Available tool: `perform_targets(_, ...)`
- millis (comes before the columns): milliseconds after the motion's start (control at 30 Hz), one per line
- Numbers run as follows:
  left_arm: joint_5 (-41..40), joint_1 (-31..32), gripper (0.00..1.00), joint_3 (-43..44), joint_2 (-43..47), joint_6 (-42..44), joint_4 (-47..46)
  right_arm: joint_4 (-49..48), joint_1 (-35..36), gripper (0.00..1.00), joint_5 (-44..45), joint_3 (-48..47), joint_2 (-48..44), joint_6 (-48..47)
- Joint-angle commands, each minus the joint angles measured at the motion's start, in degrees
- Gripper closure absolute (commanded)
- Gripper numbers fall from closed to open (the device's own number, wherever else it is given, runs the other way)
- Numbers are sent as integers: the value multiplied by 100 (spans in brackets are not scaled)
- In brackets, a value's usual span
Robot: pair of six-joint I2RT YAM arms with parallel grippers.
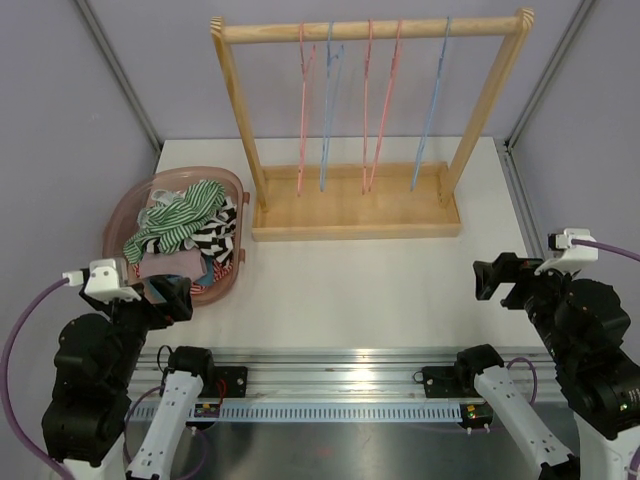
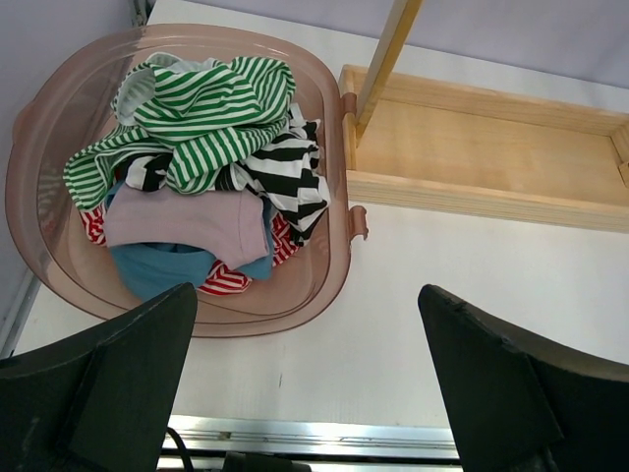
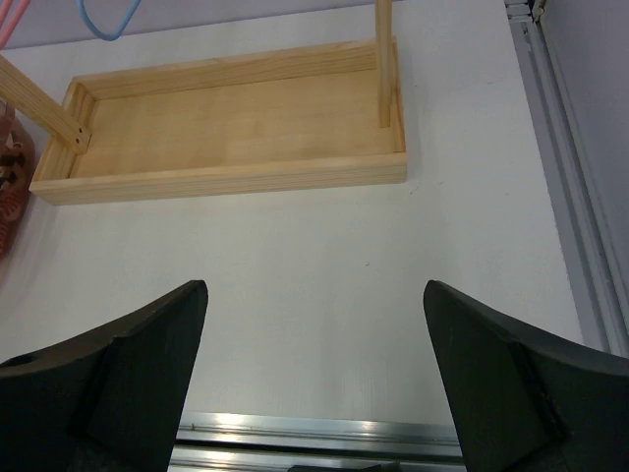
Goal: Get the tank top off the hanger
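- My left gripper (image 1: 165,296): lower left of the top view, fingers (image 2: 118,374) spread wide apart, holding nothing.
- My right gripper (image 1: 500,278): lower right, fingers (image 3: 511,374) likewise wide apart, holding nothing.
- Wooden rack (image 1: 370,28): upper centre, standing on the white table (image 1: 350,290).
- Hangers (image 1: 367,100): five, pink and blue, hanging from the rack's rail.
- Pink basket (image 1: 112,225): left middle, just beside the rack's base.
- Clothes pile (image 1: 185,225): heaped in the basket, green-striped piece (image 2: 206,108) on top. I cannot tell which one is the tank top.
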State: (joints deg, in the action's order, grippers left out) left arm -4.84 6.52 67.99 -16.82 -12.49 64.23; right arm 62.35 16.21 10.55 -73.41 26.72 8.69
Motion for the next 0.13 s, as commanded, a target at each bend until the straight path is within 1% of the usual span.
perform_targets(0,115,24,1,-22,21,45,-314,-179,40,1,167,28,44,10)
perform_targets(100,54,24,1,-49,21,63,-367,-188,40,0,79,63,88,10)
